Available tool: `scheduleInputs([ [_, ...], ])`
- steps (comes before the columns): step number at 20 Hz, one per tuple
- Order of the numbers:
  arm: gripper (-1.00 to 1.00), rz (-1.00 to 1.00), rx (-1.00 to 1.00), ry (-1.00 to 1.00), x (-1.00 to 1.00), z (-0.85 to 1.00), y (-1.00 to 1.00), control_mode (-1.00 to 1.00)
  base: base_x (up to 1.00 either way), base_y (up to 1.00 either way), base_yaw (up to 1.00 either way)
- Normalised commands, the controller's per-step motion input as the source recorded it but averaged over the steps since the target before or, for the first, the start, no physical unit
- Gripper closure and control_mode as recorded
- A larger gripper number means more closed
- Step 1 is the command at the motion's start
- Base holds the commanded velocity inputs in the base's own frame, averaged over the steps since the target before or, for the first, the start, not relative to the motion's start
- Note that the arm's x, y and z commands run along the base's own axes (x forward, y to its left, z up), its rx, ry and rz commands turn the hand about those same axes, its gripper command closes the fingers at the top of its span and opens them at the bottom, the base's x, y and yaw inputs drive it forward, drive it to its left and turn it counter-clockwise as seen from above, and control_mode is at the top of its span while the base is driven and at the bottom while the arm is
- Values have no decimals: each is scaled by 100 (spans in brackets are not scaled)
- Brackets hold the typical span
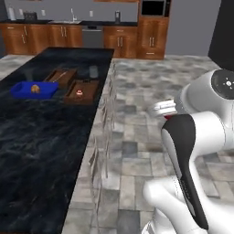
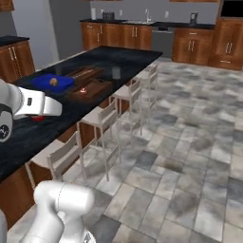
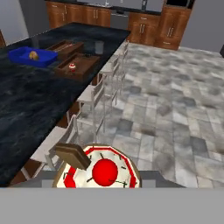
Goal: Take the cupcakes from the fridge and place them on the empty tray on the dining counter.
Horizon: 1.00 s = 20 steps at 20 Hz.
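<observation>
Here, from the left base, the tray (image 1: 83,93) sits far along the dining counter (image 1: 41,137) and holds one cupcake (image 1: 79,93); the blue tray (image 1: 34,89) left of it carries a bun (image 1: 34,88).

From the right base, the same tray lies ahead of the arm, farther along the surface.

In the hand view, the jaws are clamped on a second cupcake (image 3: 103,171), with the tray far ahead and to the left.

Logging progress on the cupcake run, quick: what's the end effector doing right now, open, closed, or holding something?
End effector: closed on a cupcake with a red-and-white top, seen close up in the hand view.
</observation>
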Motion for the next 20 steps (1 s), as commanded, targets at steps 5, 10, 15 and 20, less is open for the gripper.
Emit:
scheduleInputs([
  [5, 100, 0, 0, 0, 0, 0, 0, 100, 100, -100, 34],
  [10, 100, 0, 0, 0, 0, 0, 0, 100, 99, -95, 38],
  [15, 100, 0, 0, 0, 0, 0, 0, 100, 100, -81, 42],
  [20, 100, 0, 0, 0, 0, 0, 0, 100, 100, -60, 48],
])
